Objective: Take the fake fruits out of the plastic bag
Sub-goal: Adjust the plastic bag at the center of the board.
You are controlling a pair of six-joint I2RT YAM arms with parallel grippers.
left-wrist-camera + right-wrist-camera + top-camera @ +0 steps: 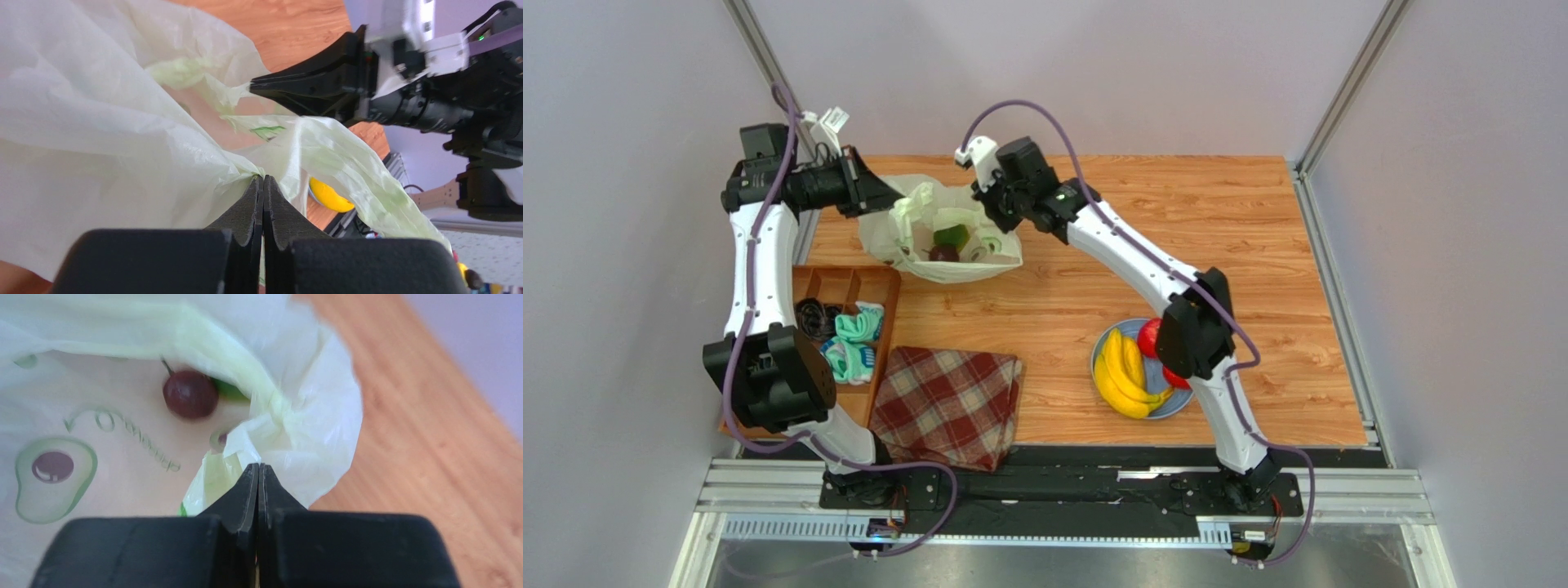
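While the banana bunch (1122,374) and two red fruits (1150,337) lie on the plate (1173,410), the purple fruit (190,393) and green fruit (952,235) sit inside the bag (891,233), not yet removed. The left gripper (263,180) and right gripper (258,468) are each clamped on its rim.

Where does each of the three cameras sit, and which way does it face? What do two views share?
Top external: above and behind the arms, facing down on the table; both arms show, left hand and right hand at the bag.
Left wrist: on the left arm, facing along its shut fingers, which pinch bag film; the right hand shows opposite.
Right wrist: on the right arm, facing past its shut fingers into the bag, at the purple fruit.
Shared: top and right wrist both show the purple fruit.
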